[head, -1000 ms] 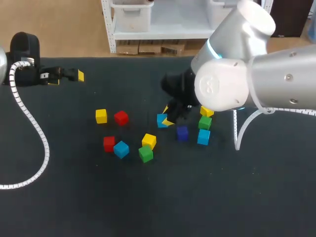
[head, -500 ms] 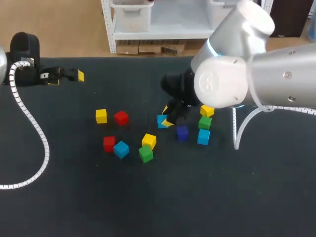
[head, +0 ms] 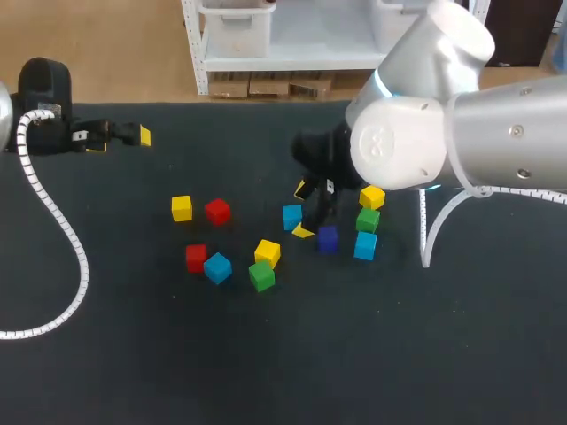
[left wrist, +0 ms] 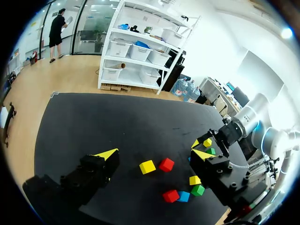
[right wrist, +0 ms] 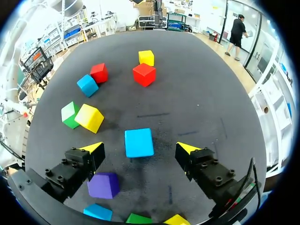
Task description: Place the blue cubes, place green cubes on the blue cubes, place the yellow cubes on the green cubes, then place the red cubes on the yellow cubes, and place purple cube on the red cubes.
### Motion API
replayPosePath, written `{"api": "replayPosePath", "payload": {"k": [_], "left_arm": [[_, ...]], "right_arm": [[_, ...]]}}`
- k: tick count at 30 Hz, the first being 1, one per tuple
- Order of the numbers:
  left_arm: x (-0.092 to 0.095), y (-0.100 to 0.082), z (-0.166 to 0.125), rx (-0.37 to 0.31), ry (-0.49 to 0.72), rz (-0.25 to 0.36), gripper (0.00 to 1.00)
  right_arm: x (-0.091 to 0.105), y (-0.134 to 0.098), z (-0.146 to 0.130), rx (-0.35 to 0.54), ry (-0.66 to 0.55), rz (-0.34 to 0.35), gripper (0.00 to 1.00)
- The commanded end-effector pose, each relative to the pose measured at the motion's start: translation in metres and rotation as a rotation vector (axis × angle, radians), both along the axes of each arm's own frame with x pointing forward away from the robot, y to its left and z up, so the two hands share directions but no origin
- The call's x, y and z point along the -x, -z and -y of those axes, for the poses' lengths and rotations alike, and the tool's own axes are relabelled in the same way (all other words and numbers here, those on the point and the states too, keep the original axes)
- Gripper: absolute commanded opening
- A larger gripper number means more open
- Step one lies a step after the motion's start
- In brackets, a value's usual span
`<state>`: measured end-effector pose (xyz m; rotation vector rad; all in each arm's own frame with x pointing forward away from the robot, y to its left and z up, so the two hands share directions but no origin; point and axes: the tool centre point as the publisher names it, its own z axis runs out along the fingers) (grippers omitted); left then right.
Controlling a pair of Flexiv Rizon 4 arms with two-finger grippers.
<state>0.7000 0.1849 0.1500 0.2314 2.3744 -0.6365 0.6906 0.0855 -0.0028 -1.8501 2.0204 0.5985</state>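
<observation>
The dark bench [head: 425,354] carries scattered cubes, all resting on its surface. The right tool [right wrist: 139,148] hangs released over a blue cube [right wrist: 138,142], which lies between the spread fingers and clear of both. The purple cube [head: 328,238] sits just beside that finger pair. Next to it, a yellow cube [head: 372,197], a green cube [head: 368,220] and a second blue cube [head: 365,245] lie in a close row. Farther toward the left arm's side lie a second yellow cube [head: 267,253] by a second green cube [head: 261,276], a third blue cube [head: 217,267] touching a red cube [head: 196,258], and a third yellow cube [head: 182,208] near a second red cube [head: 217,211]. The left tool [left wrist: 154,154] is released at the bench's far left, grasping nothing.
</observation>
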Motion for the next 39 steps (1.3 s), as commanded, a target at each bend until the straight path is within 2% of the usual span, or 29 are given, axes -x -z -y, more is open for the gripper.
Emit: {"api": "replayPosePath", "payload": {"k": [1,5,9,22,23,26,30,33,37,39], "left_arm": [[0.000,0.000,0.000,0.000,0.000,0.000,1.00],[0.000,0.000,0.000,0.000,0.000,0.000,1.00],[0.000,0.000,0.000,0.000,0.000,0.000,1.00],[0.000,0.000,0.000,0.000,0.000,0.000,1.00],[0.000,0.000,0.000,0.000,0.000,0.000,1.00],[0.000,0.000,0.000,0.000,0.000,0.000,1.00],[0.000,0.000,0.000,0.000,0.000,0.000,1.00],[0.000,0.000,0.000,0.000,0.000,0.000,1.00],[0.000,0.000,0.000,0.000,0.000,0.000,1.00],[0.000,0.000,0.000,0.000,0.000,0.000,1.00]], "right_arm": [[0.001,-0.019,0.010,0.010,-0.025,-0.026,1.00],[0.011,-0.038,0.028,0.043,-0.007,-0.027,1.00],[0.024,-0.047,0.045,0.048,0.012,-0.018,1.00],[0.070,-0.043,0.084,0.034,0.081,-0.041,1.00],[0.073,-0.043,0.087,0.038,0.087,-0.041,0.84],[0.081,-0.043,0.094,0.040,0.097,-0.040,0.75],[0.087,-0.042,0.103,0.043,0.108,-0.039,0.75],[0.090,-0.041,0.109,0.051,0.118,-0.038,0.79],[0.096,-0.037,0.117,0.070,0.134,-0.045,0.76],[0.098,-0.034,0.120,0.080,0.137,-0.051,0.80]]}}
